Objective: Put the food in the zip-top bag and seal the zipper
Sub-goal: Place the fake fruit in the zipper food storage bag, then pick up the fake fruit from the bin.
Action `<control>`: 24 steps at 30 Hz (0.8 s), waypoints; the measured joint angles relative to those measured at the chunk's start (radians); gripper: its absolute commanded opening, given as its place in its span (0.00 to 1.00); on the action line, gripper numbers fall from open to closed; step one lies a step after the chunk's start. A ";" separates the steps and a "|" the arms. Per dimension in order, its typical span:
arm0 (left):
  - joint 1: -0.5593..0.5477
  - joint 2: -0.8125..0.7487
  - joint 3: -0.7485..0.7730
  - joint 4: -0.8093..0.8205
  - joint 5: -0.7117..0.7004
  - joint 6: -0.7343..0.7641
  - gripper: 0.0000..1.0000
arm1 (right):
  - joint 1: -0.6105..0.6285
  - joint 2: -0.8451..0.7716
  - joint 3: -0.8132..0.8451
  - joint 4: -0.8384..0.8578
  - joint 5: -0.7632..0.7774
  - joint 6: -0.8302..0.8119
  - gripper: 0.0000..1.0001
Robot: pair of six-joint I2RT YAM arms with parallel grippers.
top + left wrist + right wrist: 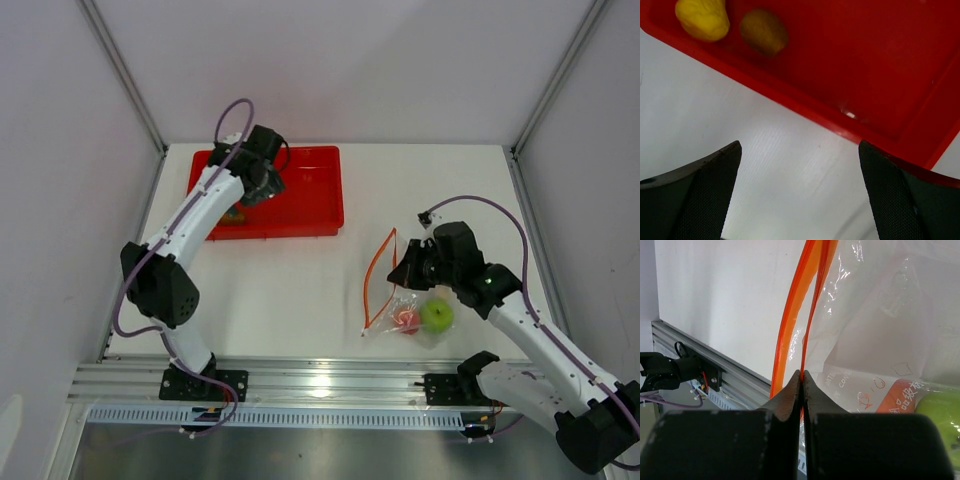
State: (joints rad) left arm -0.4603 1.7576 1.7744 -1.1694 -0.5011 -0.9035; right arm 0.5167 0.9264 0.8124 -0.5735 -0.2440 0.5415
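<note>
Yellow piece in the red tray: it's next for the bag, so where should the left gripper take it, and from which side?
Probably from straight above, across its rounded middle. The yellow piece lies low in the red tray, close to the wall, which blocks a sideways approach. The brownish piece sits close beside it, so the open left gripper should land its fingers clear of that.

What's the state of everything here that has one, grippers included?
left gripper: open, empty, above the red tray's edge.
right gripper: shut on the zipper.
zipper: unsealed, mouth gaping.
zip-top bag: open, holding two fruits.
green apple: inside the bag.
red-pink fruit: inside the bag.
yellow piece: lying in the tray.
brownish piece: lying in the tray.
</note>
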 measured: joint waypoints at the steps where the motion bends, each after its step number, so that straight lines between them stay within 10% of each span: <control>1: 0.036 0.003 0.000 0.019 0.009 0.009 1.00 | 0.000 0.003 0.000 0.003 0.000 -0.001 0.00; 24: 0.406 0.515 0.350 0.009 0.312 -0.079 0.99 | -0.004 0.032 0.000 0.010 -0.001 -0.028 0.00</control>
State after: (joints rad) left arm -0.0544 2.2723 2.1246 -1.1606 -0.1890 -0.9821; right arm 0.5129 0.9585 0.8124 -0.5636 -0.2447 0.5137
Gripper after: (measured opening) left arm 0.994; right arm 0.006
